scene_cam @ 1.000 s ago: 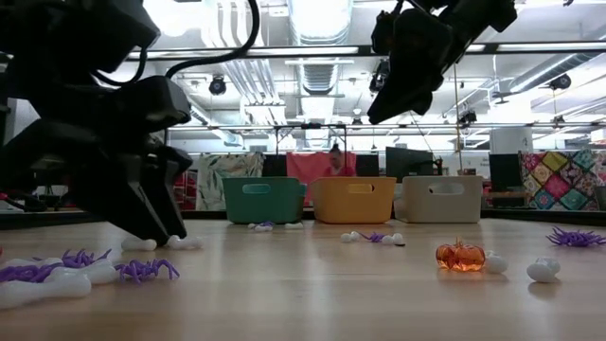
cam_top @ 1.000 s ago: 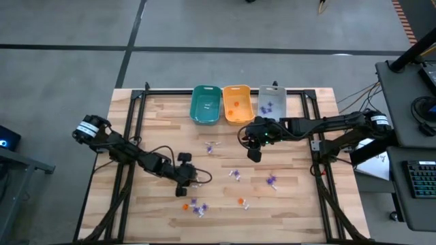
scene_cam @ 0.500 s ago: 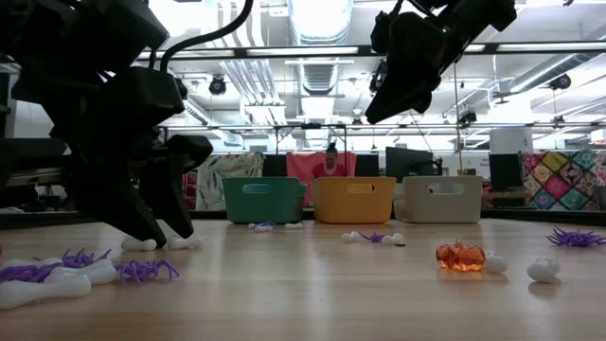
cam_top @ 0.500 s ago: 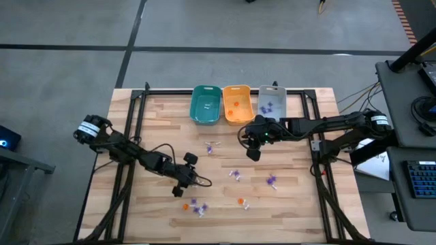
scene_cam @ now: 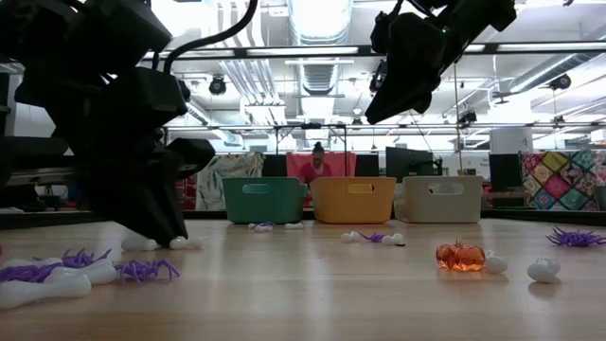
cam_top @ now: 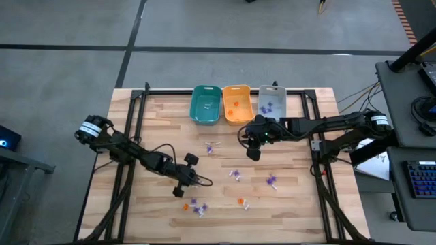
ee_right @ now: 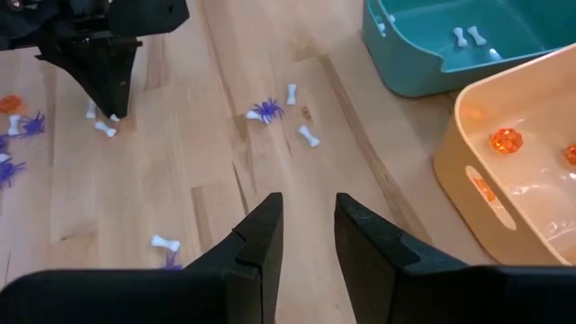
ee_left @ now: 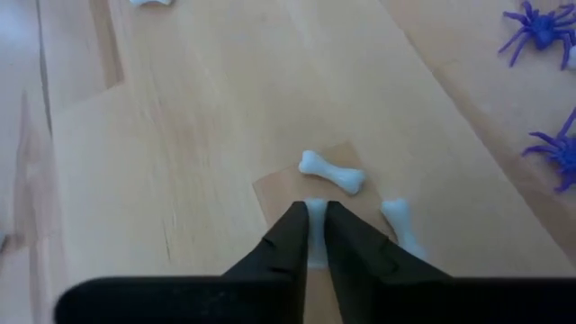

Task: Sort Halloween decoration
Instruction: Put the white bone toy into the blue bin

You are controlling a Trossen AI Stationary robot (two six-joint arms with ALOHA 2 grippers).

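At table's front-left, my left gripper [ee_left: 312,219] pinched on white bone [ee_left: 314,236], two more bones just beside. My right gripper [ee_right: 306,220] hovers near bins, fingers apart, holding nothing.

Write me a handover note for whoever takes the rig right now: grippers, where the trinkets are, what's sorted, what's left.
Left gripper: down at the table's front left, shut on a white bone. Two more bones lie right beside it.
Right gripper: open, empty, hanging above the table in front of the orange bin.
Done: white bones in the teal bin, orange pumpkins in the orange bin, purple spiders in the grey bin.
Left: spiders, bones and two orange pumpkins loose across the middle and front of the table.
Next, probably: carry the gripped bone to the teal bin.
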